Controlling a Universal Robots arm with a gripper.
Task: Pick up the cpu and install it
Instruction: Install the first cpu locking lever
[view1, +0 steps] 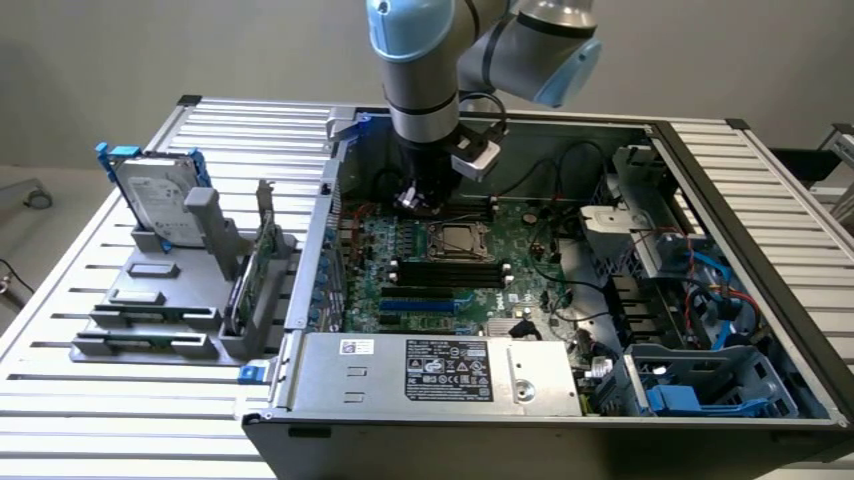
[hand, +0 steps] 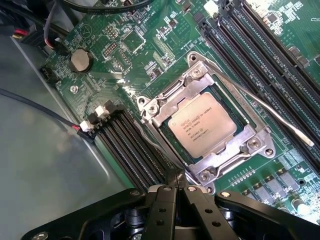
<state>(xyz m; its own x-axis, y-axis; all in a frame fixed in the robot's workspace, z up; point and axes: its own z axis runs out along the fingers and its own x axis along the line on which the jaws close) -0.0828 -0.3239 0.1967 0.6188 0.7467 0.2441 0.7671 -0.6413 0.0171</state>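
Exterior view, arm: the gripper (view1: 418, 197) reaches down into the open computer case (view1: 747, 200), near the far edge of the green board (view1: 414, 275)
Exterior view, cpu: the cpu (view1: 458, 240) lies in its socket about mid-board, just beside the gripper and nearer the case's front
Exterior view, table: a hard drive (view1: 150, 195) with blue brackets stands in a grey rack at the edge of the slatted table (view1: 120, 420) on the exterior view's left
Exterior view, writing: the power supply (view1: 441, 372) at the case's front edge carries a black label and a white sticker, too small to read
Wrist view, jaws: the gripper (hand: 176, 189) has its jaws pressed together on nothing, above the board just off one corner of the socket
Wrist view, cpu: the cpu (hand: 202, 130) sits flat in the socket with the metal frame (hand: 165, 107) down over its edges
Wrist view, writing: the chip's top seems to read Intel Xeon, smaller lines unreadable
Progress: the chip looks placed and let go, so the job is likely near done; whether the thin lever (hand: 265, 107) is latched I cannot tell
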